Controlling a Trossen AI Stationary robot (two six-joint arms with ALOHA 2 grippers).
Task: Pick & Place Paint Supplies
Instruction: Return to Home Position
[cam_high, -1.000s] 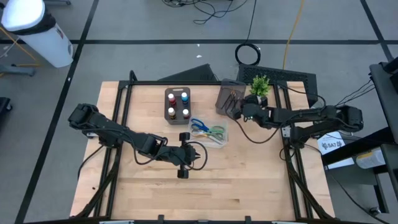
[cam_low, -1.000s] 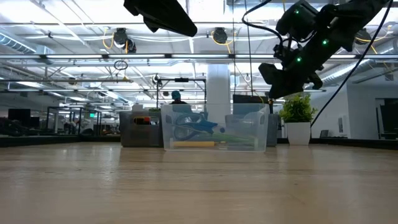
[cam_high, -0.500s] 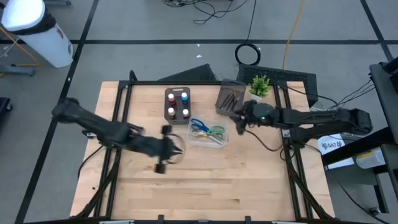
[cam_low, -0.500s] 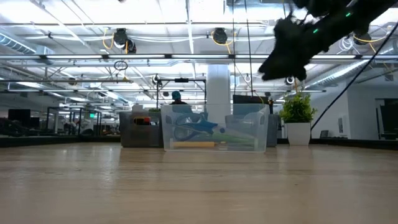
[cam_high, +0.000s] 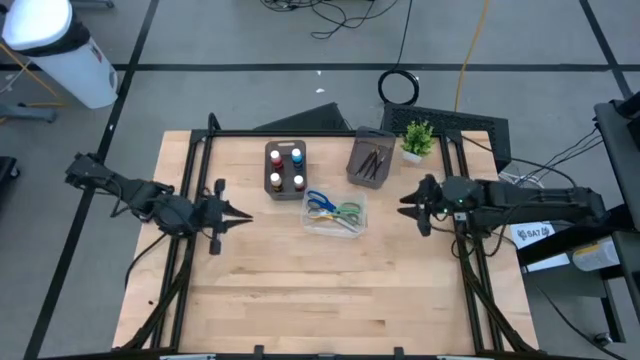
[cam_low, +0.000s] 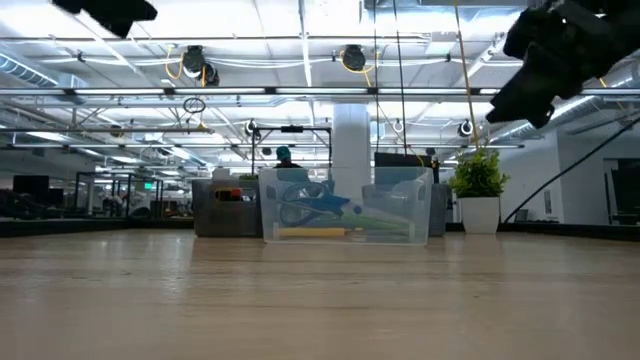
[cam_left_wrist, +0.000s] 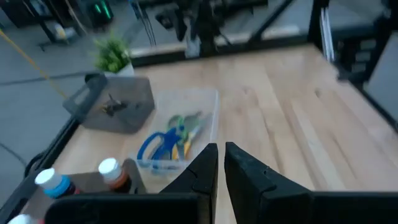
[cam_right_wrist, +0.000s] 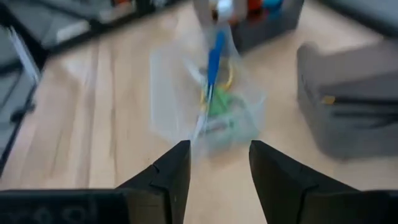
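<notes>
Several paint bottles (cam_high: 285, 168) with white caps stand in a dark holder at the far middle; two also show in the left wrist view (cam_left_wrist: 56, 182). Blue and green scissors (cam_high: 335, 210) lie in a clear plastic box (cam_left_wrist: 186, 106). Thin brushes (cam_high: 370, 158) lie in a dark grey tray. My left gripper (cam_high: 243, 213) hovers left of the box, shut and empty (cam_left_wrist: 221, 163). My right gripper (cam_high: 404, 205) hovers right of the box, open with nothing between its fingers (cam_right_wrist: 217, 163).
A small green potted plant (cam_high: 417, 138) stands at the far right beside the brush tray. Bare wooden table top (cam_high: 320, 290) stretches across the near half. Dark frame rails (cam_high: 190, 170) run along the table's left and right sides.
My left gripper has drawn back from the table's middle toward its left edge and risen a little. My right gripper has pulled away from the brush tray toward the right edge and tipped from pointing steeply down to a slant. The supplies have not moved.
</notes>
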